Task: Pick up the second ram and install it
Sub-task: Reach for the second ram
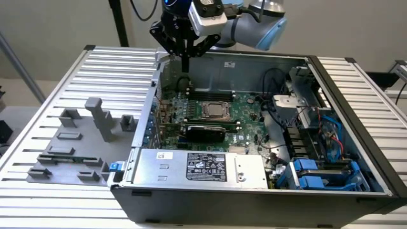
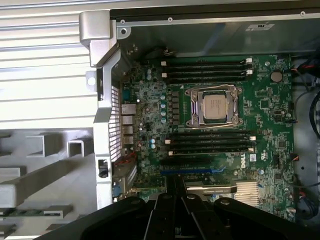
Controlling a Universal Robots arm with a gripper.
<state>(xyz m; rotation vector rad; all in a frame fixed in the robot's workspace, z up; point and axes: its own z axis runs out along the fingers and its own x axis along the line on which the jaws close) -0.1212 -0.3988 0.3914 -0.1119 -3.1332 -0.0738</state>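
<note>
Second ram (image 1: 66, 159), thin green circuit-board stick, lies in grey plastic holder (image 1: 102, 120). Likely light, stiff, fragile: grip its long edges. Black gripper (image 1: 186, 67) hangs closed, empty.

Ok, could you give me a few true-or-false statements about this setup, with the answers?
1. The computer case lies open, with its circuit board showing. True.
2. The gripper hangs over the grey holder. False: it hangs over the open case, near its far wall.
3. A green memory stick lies in the grey holder beside the case. True.
4. A fan covers the processor. False: the processor sits bare in its metal frame.
</note>
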